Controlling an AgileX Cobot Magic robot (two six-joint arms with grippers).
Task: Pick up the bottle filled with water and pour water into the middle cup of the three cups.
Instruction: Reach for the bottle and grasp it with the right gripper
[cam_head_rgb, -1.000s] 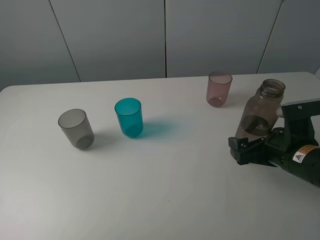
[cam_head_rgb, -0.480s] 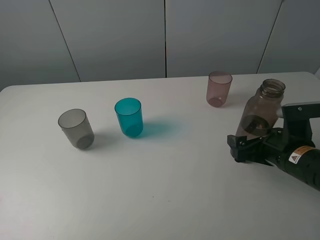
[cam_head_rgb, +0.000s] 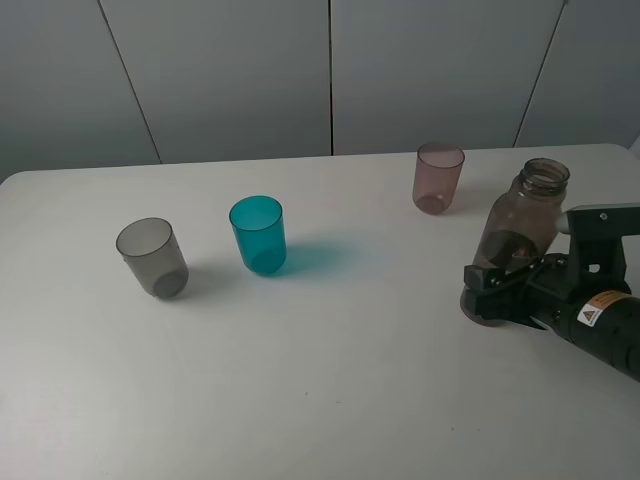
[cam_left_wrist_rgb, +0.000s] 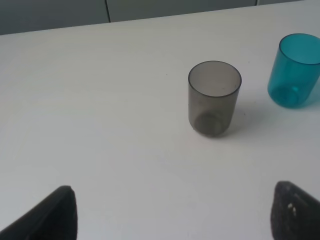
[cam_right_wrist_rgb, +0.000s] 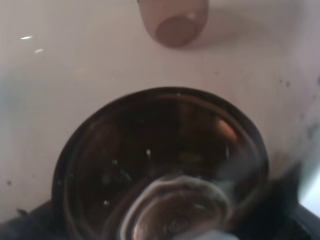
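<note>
Right arm (cam_head_rgb: 605, 325): black, enters at right edge of high view, forearm low, near level. Black camera bracket (cam_head_rgb: 600, 232) stands upright on wrist. Right gripper (cam_head_rgb: 497, 292): points toward that view's left, jaws clamped on lower body of bottle (cam_head_rgb: 525, 215), near finger flat against its wall, far finger hidden behind it. Left gripper (cam_left_wrist_rgb: 172, 212): visible in own wrist view only, dark fingertips (cam_left_wrist_rgb: 55, 217) spread wide apart.

cups (cam_head_rgb: 257, 235) (cam_head_rgb: 152, 258) (cam_head_rgb: 438, 178): 3 | bottle (cam_head_rgb: 520, 225): 1 | table (cam_head_rgb: 330, 400): 1

Open tabletop (cam_head_rgb: 380, 330) between middle cup (cam_head_rgb: 258, 235) and bottle (cam_head_rgb: 525, 225), pink cup (cam_head_rgb: 438, 178) beside.
</note>
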